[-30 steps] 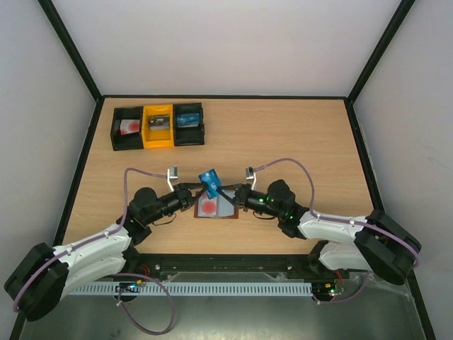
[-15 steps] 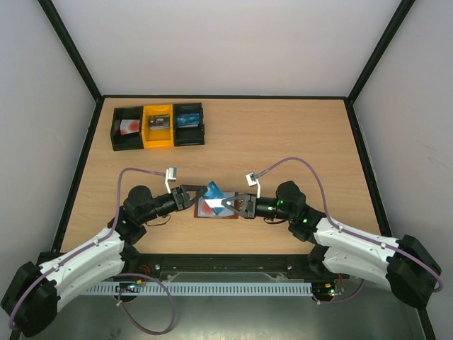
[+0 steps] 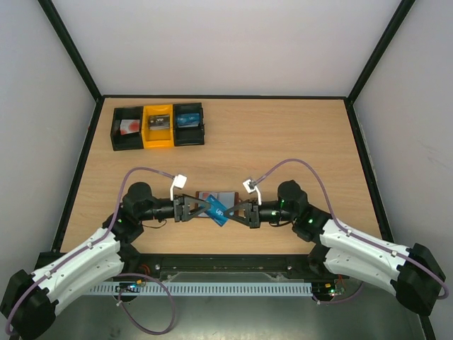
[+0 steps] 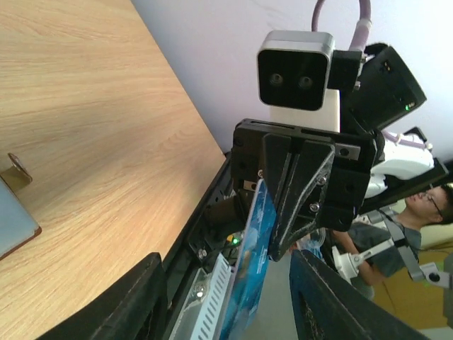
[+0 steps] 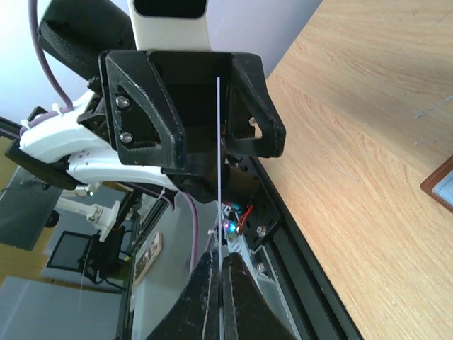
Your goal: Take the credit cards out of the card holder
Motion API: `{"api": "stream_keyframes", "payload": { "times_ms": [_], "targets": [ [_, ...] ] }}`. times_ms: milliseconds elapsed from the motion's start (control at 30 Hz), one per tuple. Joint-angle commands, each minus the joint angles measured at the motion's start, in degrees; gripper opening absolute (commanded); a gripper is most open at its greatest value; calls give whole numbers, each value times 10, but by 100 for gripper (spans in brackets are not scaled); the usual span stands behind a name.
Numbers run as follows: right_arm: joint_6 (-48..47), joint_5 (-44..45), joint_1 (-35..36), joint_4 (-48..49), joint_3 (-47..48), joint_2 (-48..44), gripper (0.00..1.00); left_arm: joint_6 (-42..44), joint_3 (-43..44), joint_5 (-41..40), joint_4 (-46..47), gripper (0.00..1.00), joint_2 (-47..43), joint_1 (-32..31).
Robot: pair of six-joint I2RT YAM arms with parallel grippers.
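One blue card [image 3: 216, 210], likely light, stiff and slick (pinch its flat faces), hangs by the near edge of the holder [image 3: 221, 196], clamped in the right gripper [image 3: 238, 211], the left gripper [image 3: 191, 210] parted around it.

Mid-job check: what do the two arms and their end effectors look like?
The left arm and right arm match: white link shells, black joint housings, a purple cable looping loosely along each. The left end effector and right end effector are black, each with two angular, webbed fingers showing screw heads, and a white camera box with a dark two-lens face mounted above.
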Motion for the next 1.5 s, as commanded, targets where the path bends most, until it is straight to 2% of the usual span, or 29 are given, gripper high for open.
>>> {"api": "stream_keyframes", "payload": {
  "times_ms": [0, 333, 533, 667, 800, 867, 1033, 1067, 1333, 1467],
  "targets": [
    [-23, -45, -1, -9, 13, 9, 2, 40, 17, 41, -27, 49, -6, 3],
    [-45, -34, -1, -32, 17, 7, 3, 84, 26, 67, -66, 20, -3, 3],
    [-40, -34, -1, -18, 0, -2, 2, 85, 26, 67, -71, 19, -3, 3],
    [-43, -32, -1, -22, -3, -10, 2, 79, 24, 81, -54, 11, -4, 4],
    [-61, -33, -1, -44, 5, -9, 2, 70, 24, 84, -50, 9, -18, 4],
    [-64, -33, -1, -47, 2, -9, 2, 70, 23, 90, -51, 4, -20, 4],
    [-64, -27, -2, -51, 2, -9, 3, 72, 23, 67, -71, 3, -23, 6],
    [-64, -15, -2, -58, 4, -11, 8, 74, 25, 61, -77, 3, -22, 6],
    [-40, 104, -2, -80, 0, -39, 70, 52, 37, -13, -96, 3, -27, 9],
    [-20, 194, -2, -94, -9, -53, 86, 72, 69, -76, -157, 3, -21, 16]
  ]
}}
